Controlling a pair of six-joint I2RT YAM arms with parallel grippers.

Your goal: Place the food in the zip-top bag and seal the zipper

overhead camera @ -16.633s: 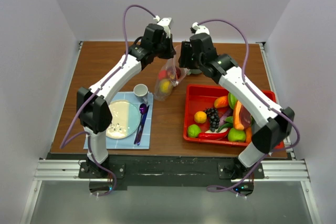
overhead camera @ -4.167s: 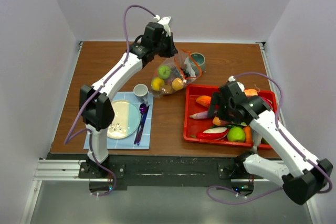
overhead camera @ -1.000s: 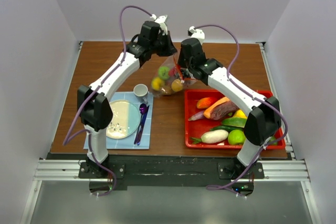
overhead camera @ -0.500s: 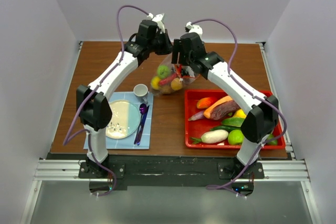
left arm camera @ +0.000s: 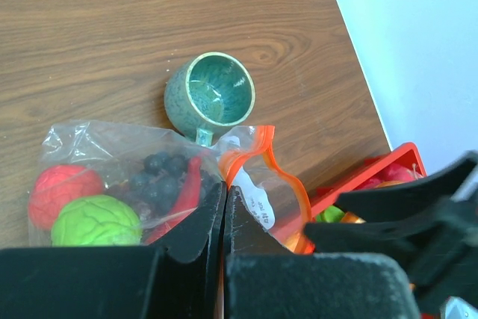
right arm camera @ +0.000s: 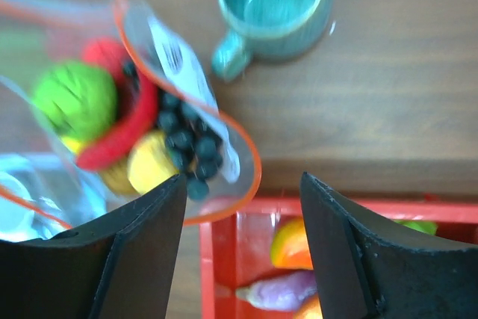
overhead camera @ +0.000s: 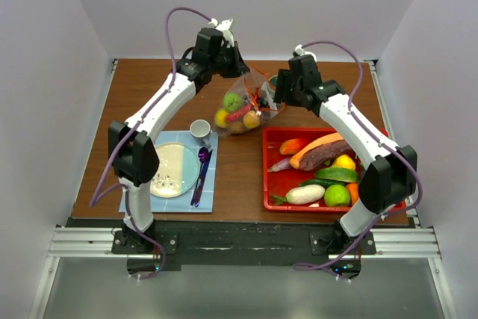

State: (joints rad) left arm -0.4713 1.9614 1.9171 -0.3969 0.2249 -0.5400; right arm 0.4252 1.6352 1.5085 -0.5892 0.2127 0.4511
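- Blue placemat (overhead camera: 134, 203) lies at the near left of the wooden table (overhead camera: 149, 87). It carries a pale plate (overhead camera: 173, 169), with a purple spoon (overhead camera: 200, 173) along the plate's right side.
- Small white cup (overhead camera: 199, 129) stands upright at the placemat's far right corner.
- Red tray (overhead camera: 270, 184) sits at the near right. Food remaining in it:
  - white radish (overhead camera: 305, 194) and green lime (overhead camera: 337, 195) along the near edge;
  - cucumber (overhead camera: 328, 175) and yellow lemon (overhead camera: 344, 161) in the middle;
  - purple yam (overhead camera: 323, 155) and carrot (overhead camera: 328, 143) side by side, lying diagonally;
  - a red-orange piece (overhead camera: 293, 145) at the far left corner.
- Zip-top bag (left arm camera: 97, 147) is beyond the tray's far left corner, between the two grippers. Whether its bottom rests on the table cannot be told.
- Bag contents: green fruit (left arm camera: 95, 220), red fruit (left arm camera: 63, 188), dark grapes (left arm camera: 157, 177), red chili (left arm camera: 183, 196), yellow fruit (right arm camera: 153, 162).
- Zipper (left arm camera: 265, 158) is unsealed. The orange-red strip forms an open loop facing the tray side.
- Left gripper (left arm camera: 225, 199): jaws pressed together, pinching the bag's upper edge beside the mouth.
- Right gripper (right arm camera: 243, 184): jaws spread wide, nothing between them, positioned above the bag mouth and the tray's far edge.
- Teal mug (left arm camera: 210, 95) stands upright just beyond the bag, handle pointing toward it.
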